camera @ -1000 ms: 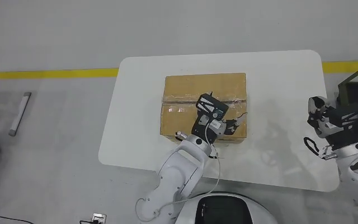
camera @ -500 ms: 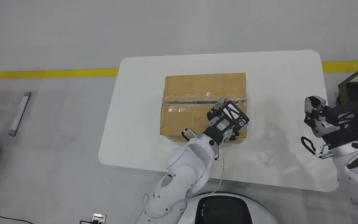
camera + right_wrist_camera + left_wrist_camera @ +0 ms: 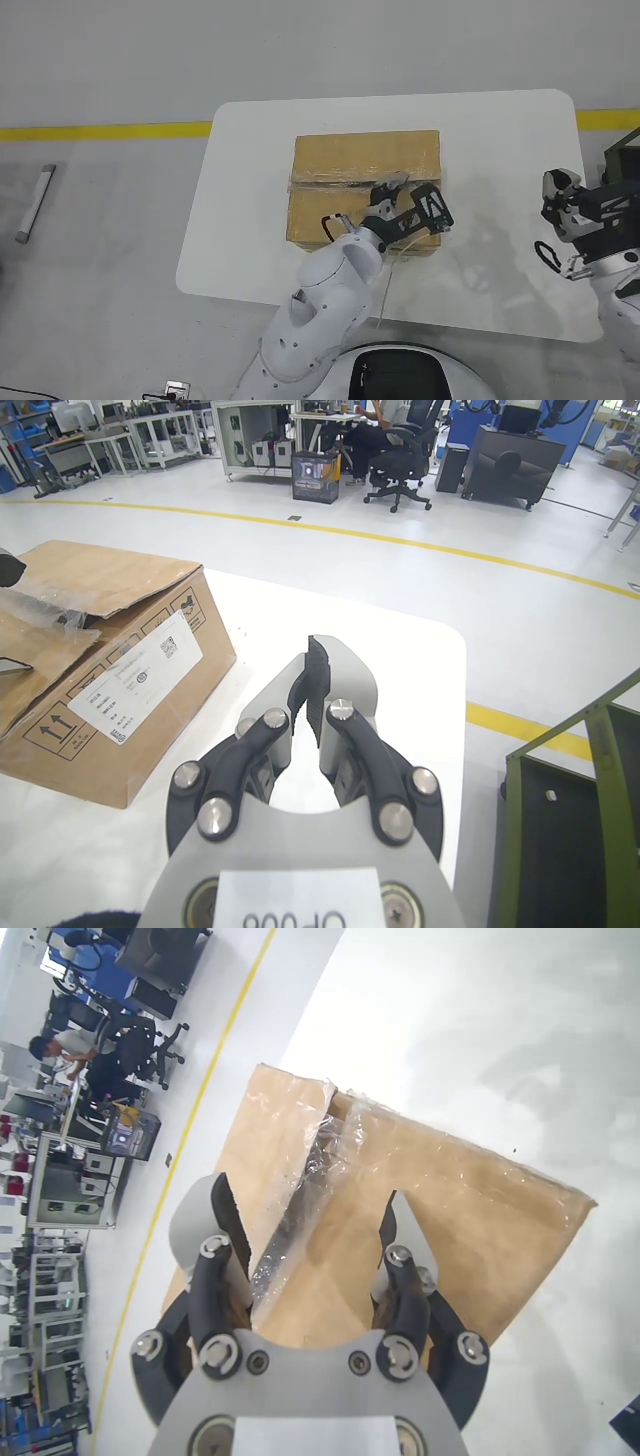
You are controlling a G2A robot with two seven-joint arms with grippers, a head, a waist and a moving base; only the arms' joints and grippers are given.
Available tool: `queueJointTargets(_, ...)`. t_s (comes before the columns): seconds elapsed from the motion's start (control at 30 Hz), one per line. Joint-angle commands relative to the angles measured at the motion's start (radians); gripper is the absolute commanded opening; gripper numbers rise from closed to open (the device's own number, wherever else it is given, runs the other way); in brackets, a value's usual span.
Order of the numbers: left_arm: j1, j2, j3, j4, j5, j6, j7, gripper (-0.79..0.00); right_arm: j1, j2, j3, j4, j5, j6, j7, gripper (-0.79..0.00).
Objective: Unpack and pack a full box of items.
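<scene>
On white table [image 3: 500,150], box [image 3: 365,155], grey floor [image 3: 100,60]

My left gripper [image 3: 392,188] has left the middle of the cardboard box [image 3: 340,155], swung out toward the box's right end, then twisted round so that its spread fingers point up-right at the taped seam [image 3: 330,184]. At the frame's right edge, the right arm [image 3: 595,215] has crept slightly up and left.

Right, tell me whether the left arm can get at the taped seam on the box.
Probably yes. The left gripper hangs open right over the box, its fingers either side of the torn tape along the seam, with nothing in between.
</scene>
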Motion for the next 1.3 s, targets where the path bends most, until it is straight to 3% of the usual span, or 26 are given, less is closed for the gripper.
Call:
queueJointTargets(0.0, -0.007, 0.001, -0.002, 0.006, 0.022, -0.002, 0.016, -0.215, 0.004, 0.000, -0.005, 0.001, 0.000, 0.003, -0.001, -0.785)
queueJointTargets(0.1, -0.028, 0.003, 0.004, 0.021, 0.069, -0.011, 0.049, -0.243, 0.011, 0.001, -0.010, 0.005, -0.003, 0.006, -0.002, -0.785)
queueJointTargets(0.27, -0.054, 0.003, 0.018, 0.053, 0.126, -0.011, 0.110, -0.397, 0.024, 0.002, -0.021, 0.013, -0.006, 0.014, -0.004, -0.785)
queueJointTargets(0.5, -0.058, 0.003, 0.028, 0.065, 0.167, -0.017, 0.149, -0.462, 0.039, 0.004, -0.031, 0.024, -0.012, 0.025, -0.006, -0.785)
queueJointTargets(0.57, -0.058, 0.003, 0.029, 0.063, 0.184, -0.013, 0.161, -0.520, 0.044, 0.004, -0.035, 0.026, -0.013, 0.029, -0.005, -0.785)
queueJointTargets(0.67, -0.056, 0.004, 0.028, 0.069, 0.204, -0.009, 0.176, -0.730, 0.050, 0.005, -0.039, 0.029, -0.012, 0.033, -0.004, -0.785)
queueJointTargets(0.73, -0.055, 0.005, 0.025, 0.076, 0.210, -0.010, 0.183, -0.785, 0.052, 0.005, -0.042, 0.030, -0.012, 0.035, -0.004, -0.785)
queueJointTargets(1.07, -0.053, 0.005, -0.010, 0.082, 0.231, 0.034, 0.194, -0.785, 0.062, 0.007, -0.050, 0.036, -0.003, 0.041, -0.003, -0.785)
queueJointTargets(1.27, -0.009, 0.015, -0.126, 0.015, 0.248, 0.111, 0.109, -0.785, 0.084, 0.008, -0.066, 0.035, 0.017, 0.040, 0.009, -0.785)
